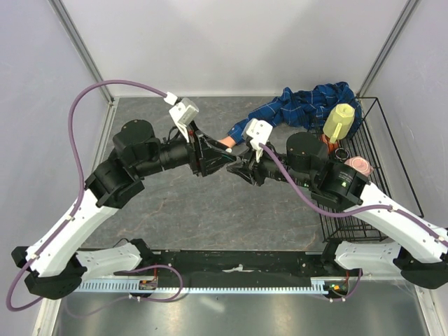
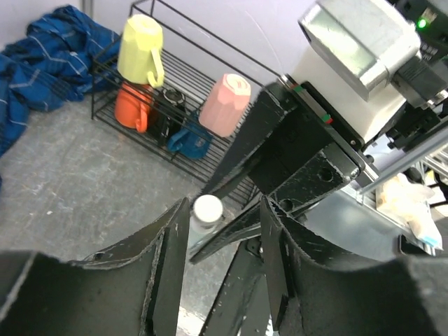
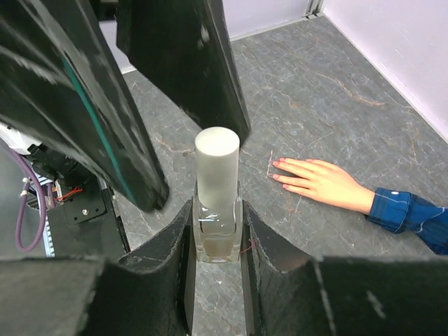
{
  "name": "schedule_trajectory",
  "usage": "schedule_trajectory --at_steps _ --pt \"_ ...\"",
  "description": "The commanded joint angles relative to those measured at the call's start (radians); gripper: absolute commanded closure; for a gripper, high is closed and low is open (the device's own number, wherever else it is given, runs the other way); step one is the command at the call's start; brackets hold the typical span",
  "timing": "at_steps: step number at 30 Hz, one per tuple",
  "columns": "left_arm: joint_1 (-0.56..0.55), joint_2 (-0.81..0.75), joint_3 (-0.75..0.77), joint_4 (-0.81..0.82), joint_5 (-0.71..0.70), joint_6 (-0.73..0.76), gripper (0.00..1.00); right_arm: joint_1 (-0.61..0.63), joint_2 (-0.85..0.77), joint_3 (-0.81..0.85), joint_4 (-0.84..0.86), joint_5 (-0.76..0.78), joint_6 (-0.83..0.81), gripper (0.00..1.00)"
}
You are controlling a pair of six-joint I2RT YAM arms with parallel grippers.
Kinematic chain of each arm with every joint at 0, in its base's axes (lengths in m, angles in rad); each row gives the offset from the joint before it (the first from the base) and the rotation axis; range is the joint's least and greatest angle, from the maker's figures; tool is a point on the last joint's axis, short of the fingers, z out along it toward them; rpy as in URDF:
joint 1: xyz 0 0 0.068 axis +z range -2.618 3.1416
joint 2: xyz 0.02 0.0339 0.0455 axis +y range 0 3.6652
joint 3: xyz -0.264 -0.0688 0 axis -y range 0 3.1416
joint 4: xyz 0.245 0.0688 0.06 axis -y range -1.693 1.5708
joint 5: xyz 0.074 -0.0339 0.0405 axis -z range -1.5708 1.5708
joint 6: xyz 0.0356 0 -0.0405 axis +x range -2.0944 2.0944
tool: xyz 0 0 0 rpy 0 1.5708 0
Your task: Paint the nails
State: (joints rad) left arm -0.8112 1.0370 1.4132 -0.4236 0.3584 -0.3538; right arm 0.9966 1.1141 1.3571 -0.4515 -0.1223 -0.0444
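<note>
The nails, pinkish, tip a mannequin hand lying flat on the grey table, blue plaid sleeve at its wrist. Near it, my right gripper is clamped on a clear bottle. My left gripper stands parted around its white cap. A wire rack holds a yellow mug, orange mug, pink mug and blue mug.
</note>
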Motion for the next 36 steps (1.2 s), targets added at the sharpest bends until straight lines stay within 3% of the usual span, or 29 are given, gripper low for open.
schedule_trajectory --at_steps 1,8,10,12,13,14,16,18,20,22,26,27,28,31,34,36 --pt "-0.048 0.037 0.053 -0.049 -0.056 0.045 0.51 -0.001 0.001 0.051 0.023 0.020 0.014 1.00" --pt "-0.062 0.051 0.069 -0.075 -0.147 0.078 0.68 -0.001 -0.005 0.042 0.025 0.012 0.014 1.00" --pt "-0.062 0.052 0.070 -0.073 -0.159 0.078 0.80 -0.001 -0.007 0.039 0.027 0.007 0.014 1.00" --pt "-0.062 0.052 0.067 -0.075 -0.171 0.081 0.98 -0.001 -0.008 0.036 0.030 0.009 0.012 1.00" --pt "-0.062 0.051 0.064 -0.075 -0.182 0.082 0.98 -0.001 -0.008 0.036 0.031 0.016 0.014 0.95" --pt "-0.062 0.048 0.064 -0.081 -0.220 0.088 0.98 -0.001 -0.008 0.034 0.030 0.030 0.014 0.73" --pt "-0.062 0.047 0.069 -0.105 -0.294 0.128 0.98 -0.001 -0.016 0.017 0.028 0.142 0.032 0.44" --pt "-0.062 0.052 0.069 -0.145 -0.490 0.160 0.98 -0.001 -0.037 -0.004 0.031 0.235 0.043 0.02" --pt "-0.059 0.061 0.047 -0.153 -0.720 0.208 0.98 -0.003 -0.062 -0.047 0.036 0.341 0.070 0.02" --pt "-0.011 0.077 -0.003 -0.123 -0.862 0.249 0.98 -0.003 -0.080 -0.091 0.043 0.406 0.090 0.02" --pt "0.186 0.106 -0.132 -0.002 -1.012 0.217 0.98 -0.003 -0.132 -0.159 0.054 0.463 0.124 0.02" --pt "0.220 0.112 -0.179 0.137 -1.051 0.219 0.98 -0.003 -0.141 -0.186 0.063 0.464 0.129 0.02" --pt "0.254 0.121 -0.277 0.210 -1.061 0.228 0.98 -0.004 -0.151 -0.199 0.069 0.461 0.141 0.02" --pt "0.383 0.206 -0.384 0.417 -1.105 0.221 0.98 -0.003 -0.183 -0.233 0.085 0.449 0.158 0.02" --pt "0.521 0.317 -0.373 0.421 -1.096 0.090 0.98 -0.003 -0.217 -0.250 0.086 0.438 0.170 0.02" --pt "0.587 0.357 -0.388 0.506 -1.093 0.052 0.98 -0.003 -0.230 -0.260 0.085 0.438 0.172 0.02"
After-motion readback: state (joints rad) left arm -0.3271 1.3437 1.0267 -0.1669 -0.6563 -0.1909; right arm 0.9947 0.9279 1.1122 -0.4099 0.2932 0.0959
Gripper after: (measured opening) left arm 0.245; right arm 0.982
